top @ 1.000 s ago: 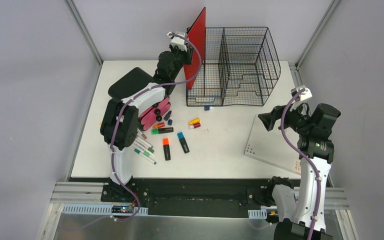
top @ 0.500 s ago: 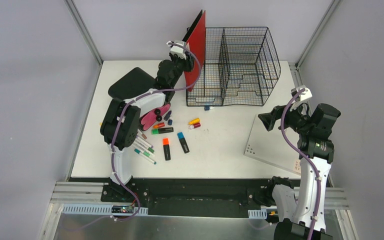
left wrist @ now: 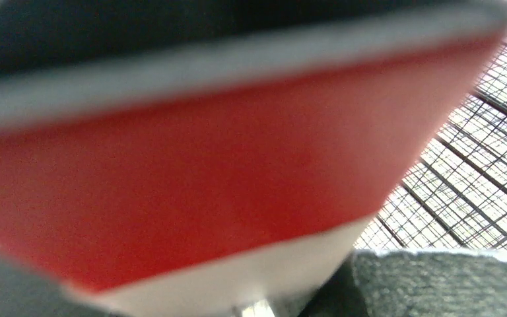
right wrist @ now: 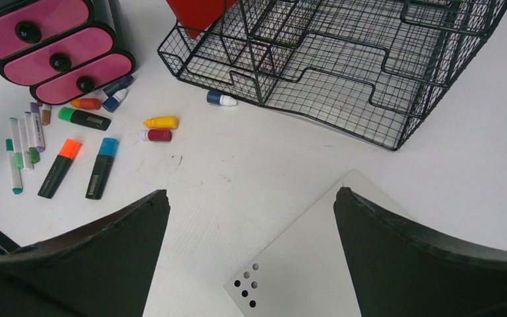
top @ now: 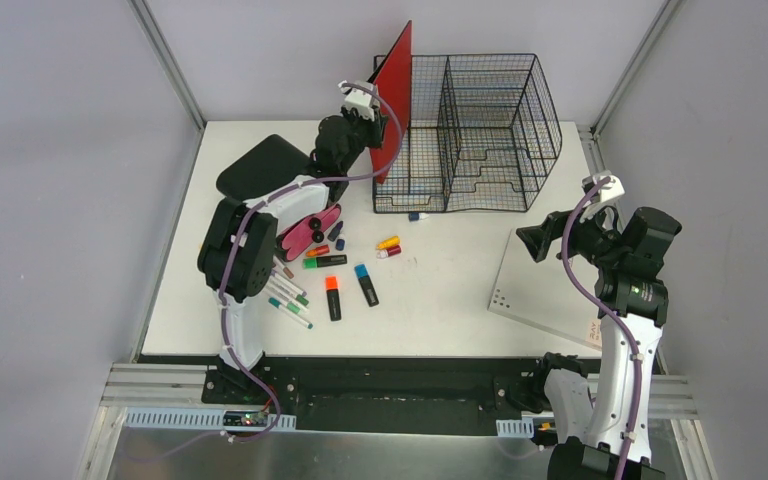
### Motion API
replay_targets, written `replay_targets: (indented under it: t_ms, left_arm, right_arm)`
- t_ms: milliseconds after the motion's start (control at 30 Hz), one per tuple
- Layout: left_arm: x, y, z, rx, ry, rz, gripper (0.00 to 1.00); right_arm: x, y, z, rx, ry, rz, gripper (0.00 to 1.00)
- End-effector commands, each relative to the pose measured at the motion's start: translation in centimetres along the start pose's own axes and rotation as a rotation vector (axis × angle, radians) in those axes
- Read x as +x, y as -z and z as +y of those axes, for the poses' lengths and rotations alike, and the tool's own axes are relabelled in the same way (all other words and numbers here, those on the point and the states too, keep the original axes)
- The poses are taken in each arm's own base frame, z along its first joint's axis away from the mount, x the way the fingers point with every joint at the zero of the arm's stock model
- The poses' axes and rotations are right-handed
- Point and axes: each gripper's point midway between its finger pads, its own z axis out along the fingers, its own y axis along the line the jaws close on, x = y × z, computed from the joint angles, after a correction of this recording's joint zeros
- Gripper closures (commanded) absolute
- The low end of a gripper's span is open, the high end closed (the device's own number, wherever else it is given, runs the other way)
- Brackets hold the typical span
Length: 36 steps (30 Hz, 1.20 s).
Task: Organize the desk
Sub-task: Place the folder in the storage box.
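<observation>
LEFT ARM AT THE RACK: We see the left gripper [top: 370,118] clenched on a flat red board [top: 393,90]. The board's blurred face fills the left wrist view [left wrist: 237,165], with a grey textured fingertip [left wrist: 436,284] showing at its lower edge. The board stands on edge, tilted, against the left wall of the black wire-mesh rack [top: 480,130]. We cannot tell whether its lower corner sits inside the rack or just outside it.

The right gripper [right wrist: 249,198] hangs released, jaws wide and nothing between them, in front of the rack toward its right side. Below it lies a pale grey flat sheet with a cluster of small holes [right wrist: 304,264].

Under both lies the large white desk [top: 450,290], with the rack at its far edge. Left of the rack are a flat black pad [top: 265,165] and a small black chest with three pink drawers [right wrist: 53,43]. In front of the chest lie an orange-capped black highlighter [right wrist: 58,168], a blue-capped black highlighter [right wrist: 101,168] and a row of thin pens [right wrist: 23,148]. A small blue-and-white piece [right wrist: 219,99] rests just beside the rack's front rim. We find open room in the bare white strip from the rack's front edge toward the arms, between the pens and the grey sheet.
</observation>
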Motion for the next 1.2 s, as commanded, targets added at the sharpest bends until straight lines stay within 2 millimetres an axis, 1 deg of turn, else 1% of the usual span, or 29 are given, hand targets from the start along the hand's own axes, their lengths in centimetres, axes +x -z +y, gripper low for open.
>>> replay_targets:
  t_ms: [0, 100, 133, 300, 333, 367, 500, 567, 633, 667, 800, 900, 1033, 1067, 1100, 1167]
  left_arm:
    - [-6.9, 0.9, -2.2, 0.069, -0.051, -0.104, 1.0]
    - [-7.5, 1.1, -2.3, 0.059, -0.075, -0.099, 1.0]
    - [-7.8, 1.2, -2.7, 0.063, -0.092, -0.102, 1.0]
    - [-9.0, 1.1, -6.0, 0.085, -0.276, -0.133, 1.0]
    - [-9.1, 1.0, -6.3, 0.082, -0.327, -0.138, 1.0]
    - [-9.2, 1.0, -6.6, 0.074, -0.353, -0.138, 1.0]
    - [-9.4, 1.0, -6.4, 0.052, -0.369, -0.141, 1.0]
    - [-8.8, 0.9, -6.4, 0.061, -0.361, -0.124, 1.0]
    - [-7.9, 0.8, -6.3, 0.085, -0.309, -0.106, 1.0]
    - [-7.4, 0.8, -5.8, 0.081, -0.276, -0.094, 1.0]
    - [-5.4, 0.6, -5.2, 0.104, -0.208, -0.055, 1.0]
    - [-4.4, 0.5, -4.6, 0.115, -0.158, -0.031, 1.0]
    - [-3.6, 0.6, -3.5, 0.121, -0.066, -0.012, 0.91]
    - [-3.5, 0.7, -3.3, 0.118, -0.063, -0.01, 0.85]
    - [-3.5, 0.8, -3.2, 0.117, -0.062, -0.012, 0.77]
    - [-3.6, 1.0, -3.2, 0.119, -0.064, -0.011, 0.68]
  right_arm:
    - [-0.3, 0.1, 0.2, -0.012, 0.002, -0.019, 0.01]
    - [-0.3, 0.1, 0.2, -0.012, 0.002, -0.019, 0.01]
    - [-0.3, 0.0, 0.2, -0.012, 0.001, -0.018, 0.01]
    - [-0.1, 0.0, 0.1, -0.013, -0.003, -0.014, 0.01]
    - [-0.1, -0.1, 0.1, -0.013, -0.003, -0.014, 0.01]
    - [-0.1, -0.1, 0.1, -0.013, -0.003, -0.014, 0.01]
    - [-0.2, -0.1, 0.1, -0.013, -0.002, -0.015, 0.01]
    - [-0.1, -0.1, 0.2, -0.016, -0.005, -0.013, 0.01]
    - [0.0, -0.1, 0.1, -0.016, -0.006, -0.012, 0.01]
    - [-0.1, -0.1, 0.1, -0.015, -0.005, -0.012, 0.01]
    - [0.1, -0.2, 0.0, -0.011, -0.007, -0.01, 0.01]
    - [0.1, -0.2, 0.0, -0.012, -0.009, -0.009, 0.01]
    - [0.0, -0.2, 0.0, -0.011, -0.008, -0.011, 0.01]
    - [0.0, -0.1, 0.0, -0.011, -0.007, -0.012, 0.01]
    - [0.0, -0.1, 0.0, -0.011, -0.009, -0.012, 0.01]
    - [0.0, -0.1, 0.0, -0.011, -0.008, -0.013, 0.01]
